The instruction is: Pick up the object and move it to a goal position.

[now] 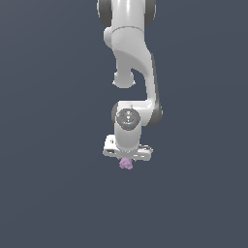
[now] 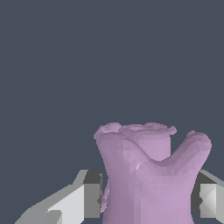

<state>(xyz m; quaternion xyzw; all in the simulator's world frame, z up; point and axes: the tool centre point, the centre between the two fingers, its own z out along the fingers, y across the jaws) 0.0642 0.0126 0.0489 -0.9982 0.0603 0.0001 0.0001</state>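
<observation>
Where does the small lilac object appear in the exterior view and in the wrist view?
Exterior view: the lilac object is small, just below centre, directly under the white gripper.
Wrist view: it fills the lower middle, large, between the two fingers.
Shared landmark: the gripper, whose fingers flank the object on both sides.

I can read nothing here: no text, label, brand, number or readable sign in either view. My arm (image 1: 131,72) is plain white, with only a grey round cap on one joint, which bears small marks. The lilac object (image 2: 148,175) between my fingers (image 2: 85,197) carries no writing, and the dark ground behind it is bare of marks.
</observation>
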